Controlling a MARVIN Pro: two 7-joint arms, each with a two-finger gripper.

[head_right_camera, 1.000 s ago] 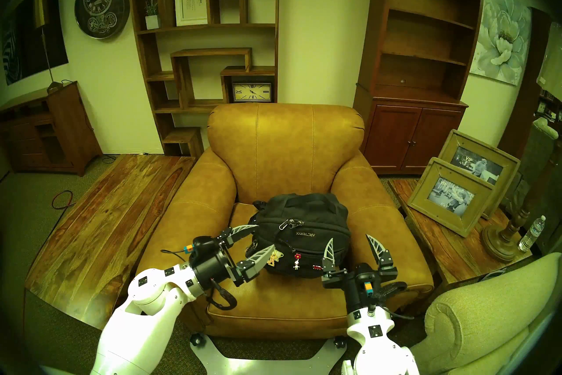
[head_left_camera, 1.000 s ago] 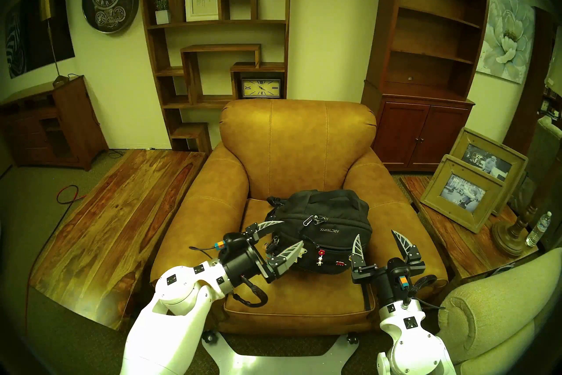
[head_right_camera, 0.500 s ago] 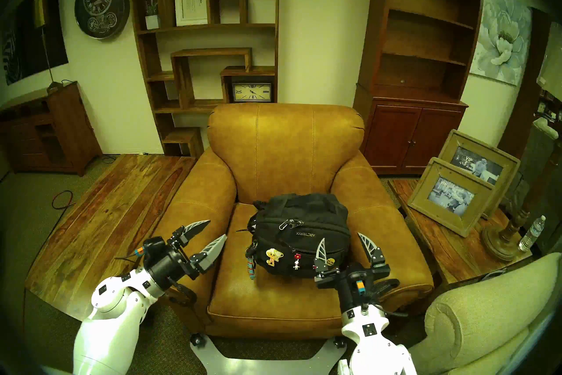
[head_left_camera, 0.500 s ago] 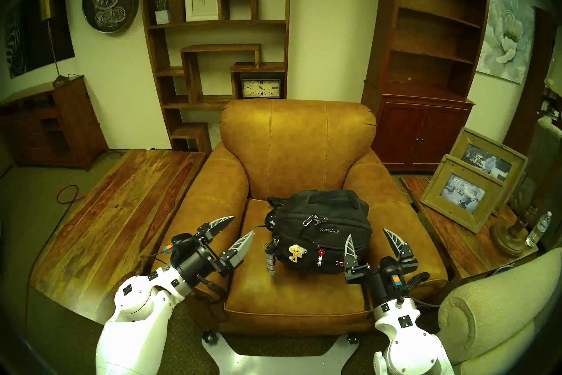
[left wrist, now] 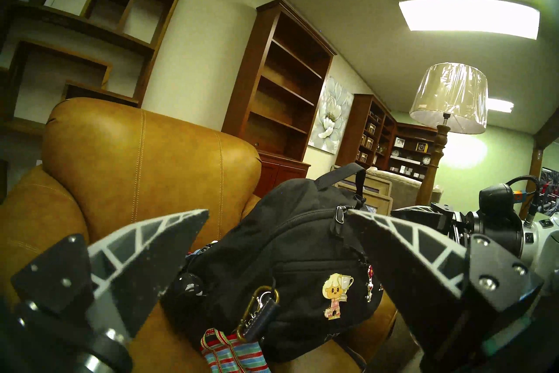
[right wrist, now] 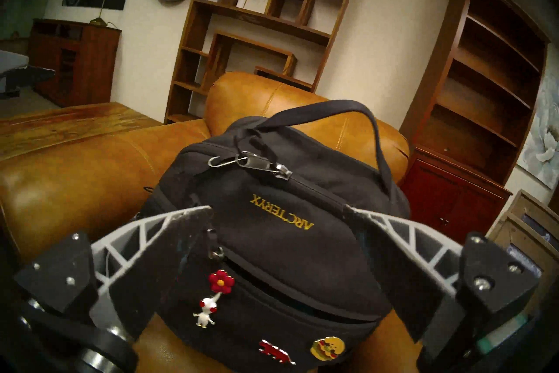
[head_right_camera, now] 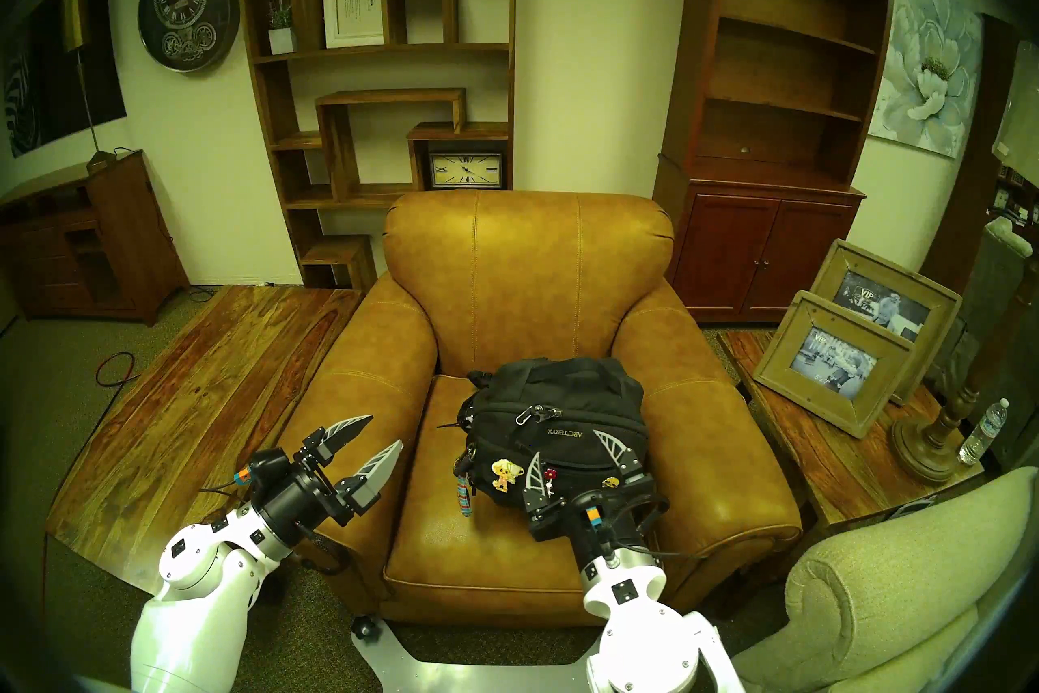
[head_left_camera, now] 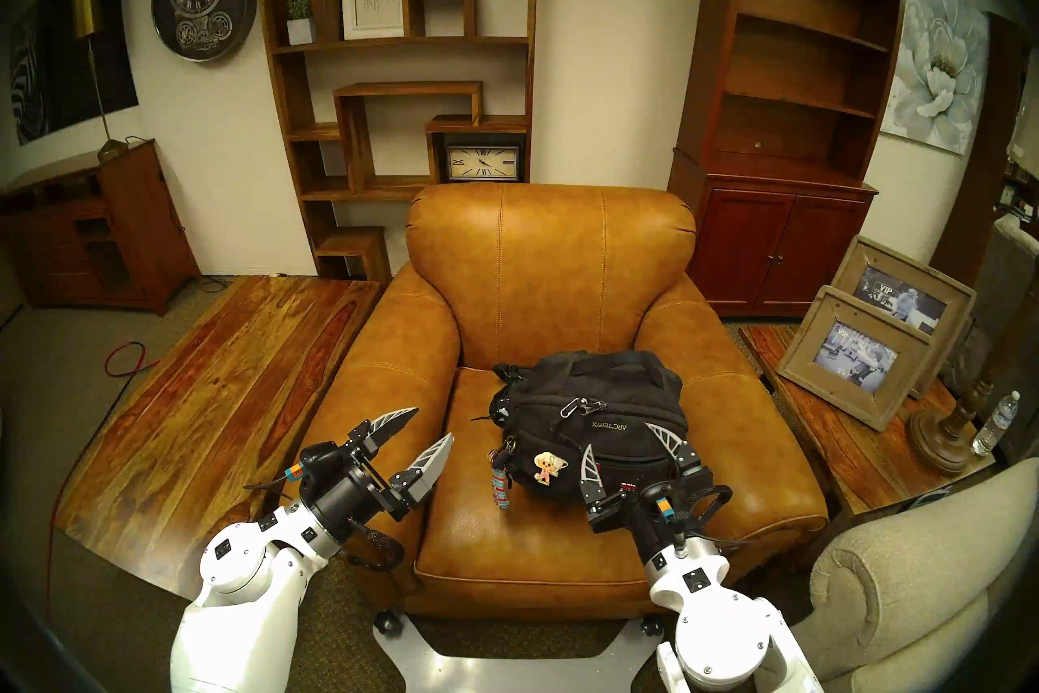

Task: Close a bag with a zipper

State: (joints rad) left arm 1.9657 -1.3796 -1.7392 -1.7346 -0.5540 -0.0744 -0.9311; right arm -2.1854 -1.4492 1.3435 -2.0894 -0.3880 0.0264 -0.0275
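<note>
Both tools gape empty: right tool [head_left_camera: 618, 436] straddles the bag [head_left_camera: 590, 394], left tool [head_left_camera: 433, 424] well aside.

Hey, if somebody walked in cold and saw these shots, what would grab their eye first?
Probably the black backpack with colourful pins, sitting on the seat of the big tan leather armchair in the middle of the room. Next, the two open grippers: the right gripper straddling the backpack's front pocket, the left gripper hanging over the chair's arm, clear of the bag.
</note>
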